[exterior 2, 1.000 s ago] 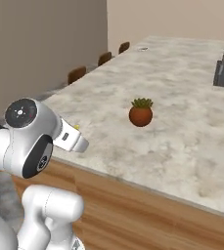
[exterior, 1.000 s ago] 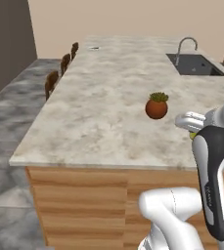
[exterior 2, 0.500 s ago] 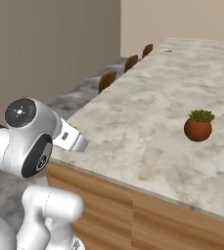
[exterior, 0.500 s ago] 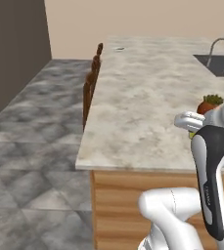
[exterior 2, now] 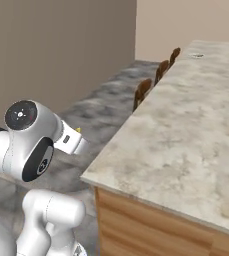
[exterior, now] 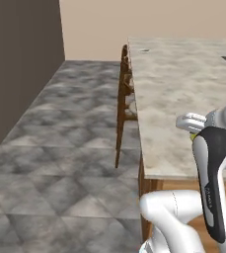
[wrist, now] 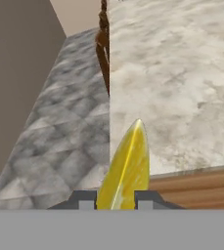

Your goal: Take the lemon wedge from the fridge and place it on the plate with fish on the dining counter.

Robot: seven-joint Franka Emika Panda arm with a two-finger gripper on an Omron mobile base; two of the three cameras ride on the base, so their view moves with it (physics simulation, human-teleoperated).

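Between fingers (wrist: 86,199), lemon wedge (wrist: 125,168) pinched, narrow yellow edge pointing forward in hand view. Gripper (wrist: 114,199) carried off near corner of marbled bench (exterior: 183,94), over grey tiled floor (exterior: 60,148) side. Small yellow tip visible at white hand in right base view (exterior 2: 78,130). Wooden bar stools (exterior 2: 146,90) lined along bench's left edge. Bench top beige-grey stone on wooden base (exterior 2: 156,220). Dark wall (exterior: 20,64) on far left.
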